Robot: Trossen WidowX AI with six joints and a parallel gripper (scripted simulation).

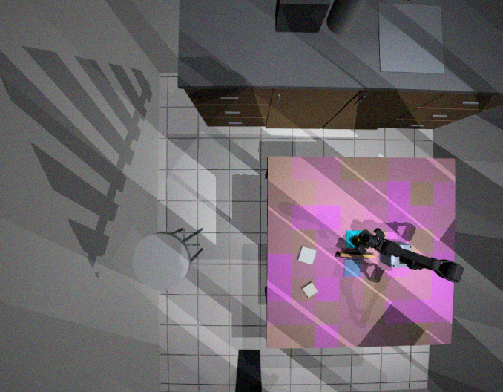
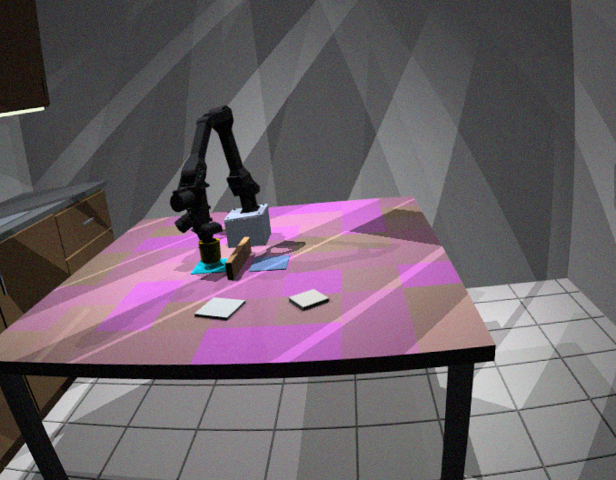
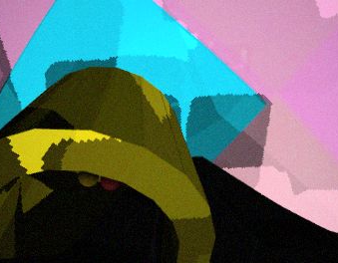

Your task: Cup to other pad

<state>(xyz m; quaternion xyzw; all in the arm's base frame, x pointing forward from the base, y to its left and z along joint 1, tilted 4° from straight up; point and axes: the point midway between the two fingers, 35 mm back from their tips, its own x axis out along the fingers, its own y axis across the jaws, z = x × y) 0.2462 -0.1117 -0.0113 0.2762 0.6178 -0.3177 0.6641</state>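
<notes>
A yellow cup [image 2: 211, 252] [image 3: 105, 102] is upright over the cyan pad [image 1: 350, 235] [image 2: 198, 269] [image 3: 148, 30]. Its bottom is at the pad or very slightly above it; contact cannot be made out. My gripper [image 2: 209, 239] is shut on the cup, at its upper part. In the wrist view a yellowish marble [image 3: 88, 179] and a red marble [image 3: 110, 184] show inside the cup; the rest of its inside is dark. The blue pad [image 1: 352, 268] [image 2: 271, 264] has nothing on it.
A low wooden barrier [image 1: 356, 255] [image 2: 238, 259] stands between the two pads. The arm's pale base box [image 2: 248, 228] is behind them. Two flat white tiles lie on the table, a larger one [image 1: 307, 255] [image 2: 220, 307] and a smaller one [image 1: 309, 289] [image 2: 309, 298].
</notes>
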